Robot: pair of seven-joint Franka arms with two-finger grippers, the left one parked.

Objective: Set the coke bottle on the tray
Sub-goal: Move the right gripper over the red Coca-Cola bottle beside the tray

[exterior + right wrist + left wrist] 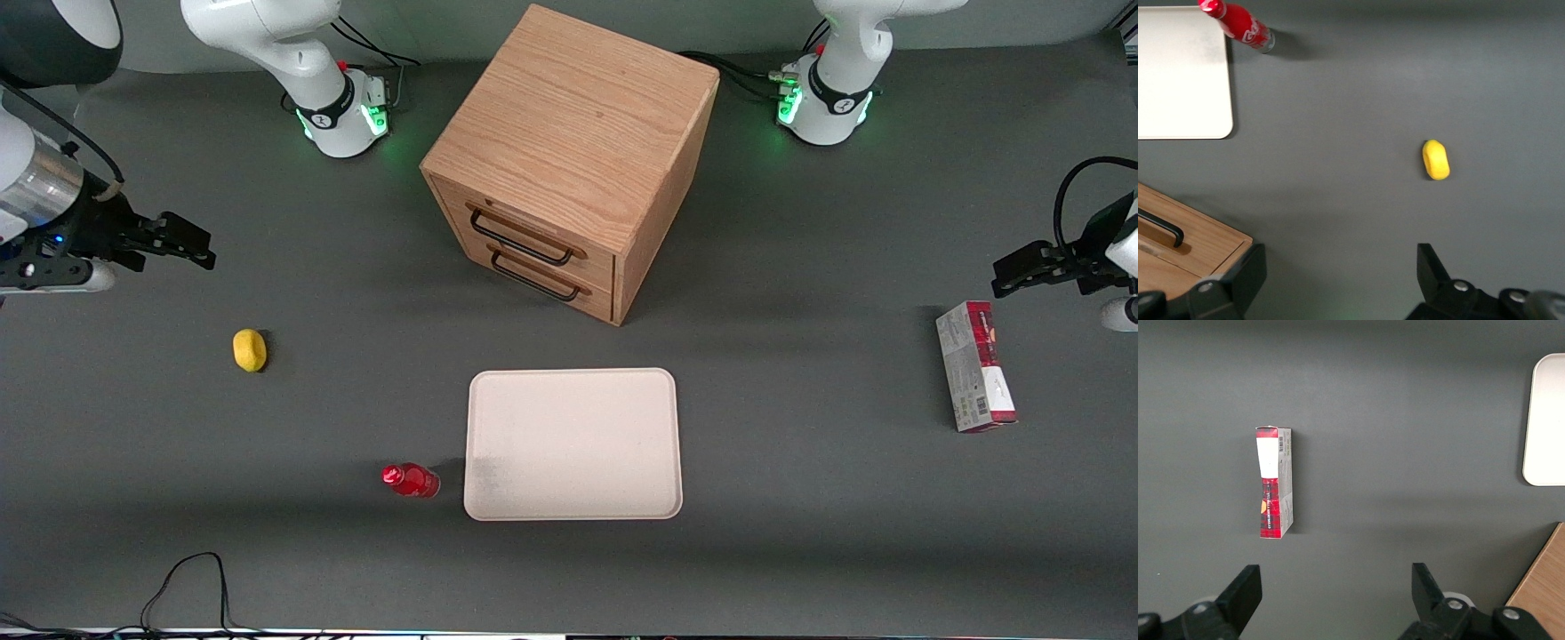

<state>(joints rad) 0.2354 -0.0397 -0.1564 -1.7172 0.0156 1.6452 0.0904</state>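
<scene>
The coke bottle (412,480) is small and red with a red cap. It stands on the table just beside the tray's near corner, on the working arm's side. It also shows in the right wrist view (1238,25). The beige tray (573,443) lies flat in front of the wooden cabinet, nearer the front camera; its corner shows in the right wrist view (1178,73). My right gripper (187,246) hovers high at the working arm's end of the table, well away from the bottle. It is open and empty, its fingers (1431,270) spread wide.
A wooden two-drawer cabinet (569,160) stands mid-table, farther from the camera than the tray. A yellow lemon-like lump (250,349) lies between my gripper and the bottle. A red-and-grey carton (975,366) lies toward the parked arm's end. A black cable (187,578) loops at the near edge.
</scene>
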